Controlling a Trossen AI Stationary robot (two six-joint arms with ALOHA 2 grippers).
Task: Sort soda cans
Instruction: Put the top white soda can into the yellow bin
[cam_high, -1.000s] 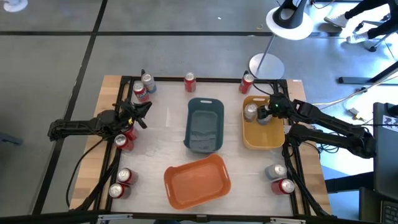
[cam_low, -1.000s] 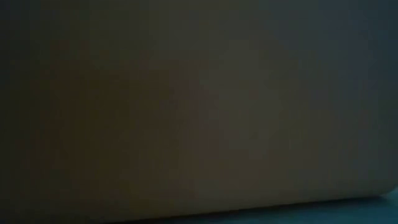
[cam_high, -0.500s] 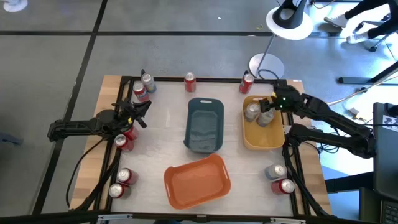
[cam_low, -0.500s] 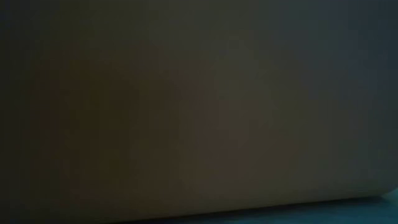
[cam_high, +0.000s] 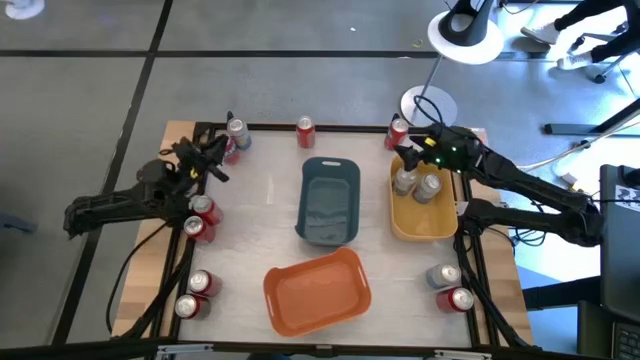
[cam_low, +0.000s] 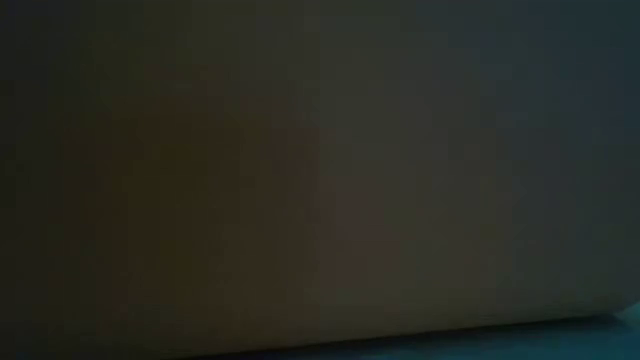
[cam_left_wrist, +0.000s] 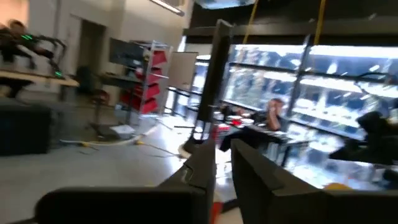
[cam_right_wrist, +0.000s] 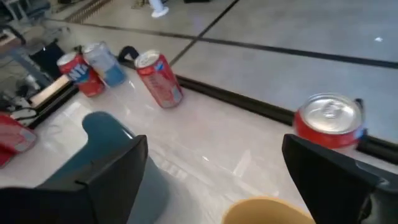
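Red and silver soda cans stand upright around the table. Two silver cans (cam_high: 404, 181) (cam_high: 428, 187) stand in the yellow bin (cam_high: 425, 225). A red can (cam_high: 397, 132) (cam_right_wrist: 329, 121) stands at the far edge just beyond that bin, and another red can (cam_high: 305, 130) (cam_right_wrist: 160, 78) is at the far middle. A red and a silver can (cam_high: 235, 135) (cam_right_wrist: 93, 65) share the far-left corner. My right gripper (cam_high: 408, 155) (cam_right_wrist: 214, 180) hangs open over the bin's far end, touching nothing. My left gripper (cam_high: 215, 158) is beside the far-left cans.
Two red cans (cam_high: 201, 218) stand by the left edge and two more (cam_high: 194, 294) at the near left. A silver can (cam_high: 445, 275) and a red one (cam_high: 460, 298) stand near right. A blue-grey bin (cam_high: 330, 165) sits mid-table and an orange bin (cam_high: 318, 305) nearer. The low view is dark.
My right gripper drew back from over the yellow bin toward the table's far edge, uncovering a second silver can standing beside the first. My left gripper rose from the two red cans at the left edge toward the far-left corner cans.
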